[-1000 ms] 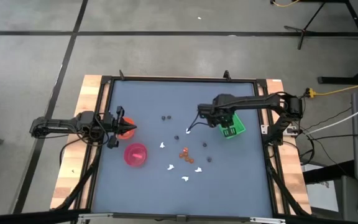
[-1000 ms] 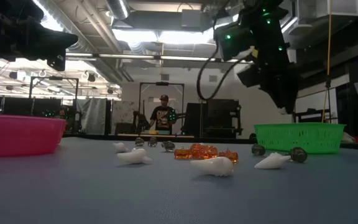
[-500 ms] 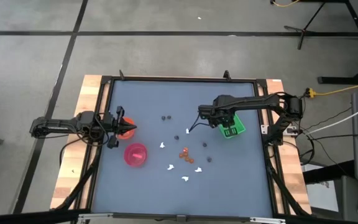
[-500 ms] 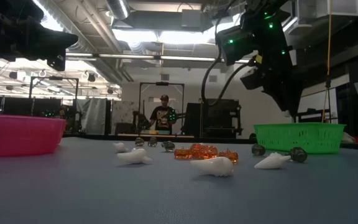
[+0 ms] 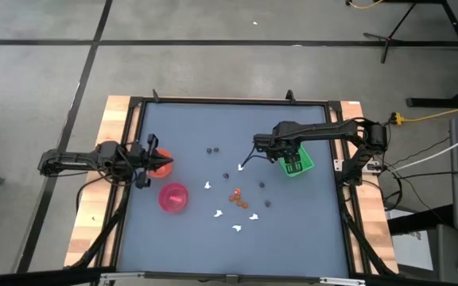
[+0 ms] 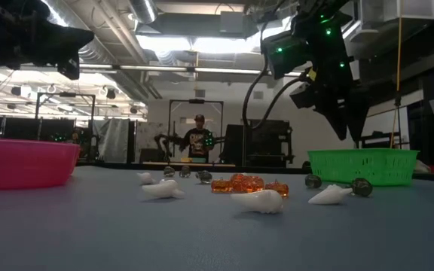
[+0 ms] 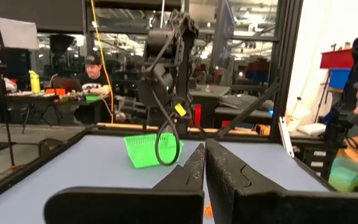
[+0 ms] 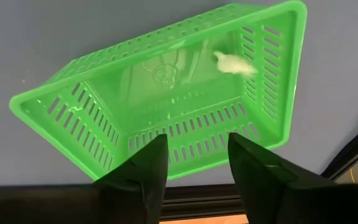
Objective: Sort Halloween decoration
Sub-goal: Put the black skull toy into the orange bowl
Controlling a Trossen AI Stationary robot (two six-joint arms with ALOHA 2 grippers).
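The Halloween decoration is a scatter of tiny pieces lying mid-table: white ones (image 5: 217, 213) (image 6: 260, 200), an orange cluster (image 5: 235, 196) (image 6: 247, 183) and dark round ones (image 5: 213, 149) (image 6: 362, 187). One white piece (image 8: 234, 63) lies on the floor of the green tray (image 8: 166, 99) (image 5: 296, 163). My right gripper (image 8: 197, 140) (image 5: 286, 155) hangs open above the tray, holding nothing. My left gripper (image 7: 204, 149) (image 5: 165, 164) is shut and waits by the table's left edge, over the orange bowl (image 5: 159, 159).
The pink bowl (image 5: 173, 197) (image 6: 21, 162) stands toward the near left of the pieces. The table has a raised dark frame (image 5: 229, 101) around it. A person (image 6: 198, 143) stands in the room beyond the far edge.
My right gripper has opened wider over the green tray. The pieces on the table have stayed where they were.
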